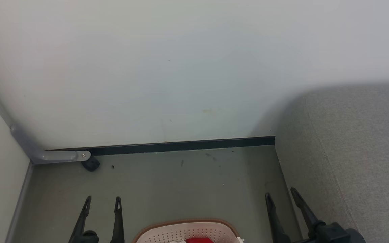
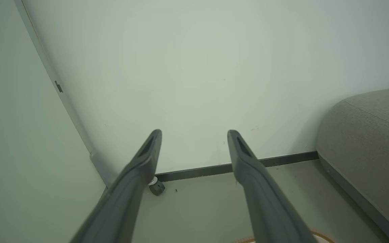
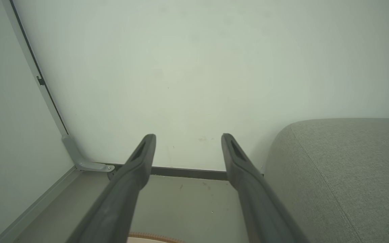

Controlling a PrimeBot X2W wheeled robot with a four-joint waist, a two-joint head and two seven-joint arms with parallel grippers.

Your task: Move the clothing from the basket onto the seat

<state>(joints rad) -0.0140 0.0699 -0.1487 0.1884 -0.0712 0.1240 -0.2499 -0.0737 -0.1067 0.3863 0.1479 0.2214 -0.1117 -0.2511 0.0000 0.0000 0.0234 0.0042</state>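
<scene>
The cream-white perforated basket with its brown rim peeks in at the bottom middle of the head view, on the floor. A patch of red clothing lies inside it, mostly cut off by the frame edge. The grey woven seat fills the right side. My left gripper stands open to the left of the basket, nothing between its fingers. My right gripper is open to the basket's right, beside the seat's edge. Slivers of the basket rim show at the bottom of both wrist views, with the seat on the right.
A white wall with a dark baseboard closes the space ahead. A partition stands at the left with a grey metal foot and a black caster. Greenish-grey floor lies between the basket and the wall.
</scene>
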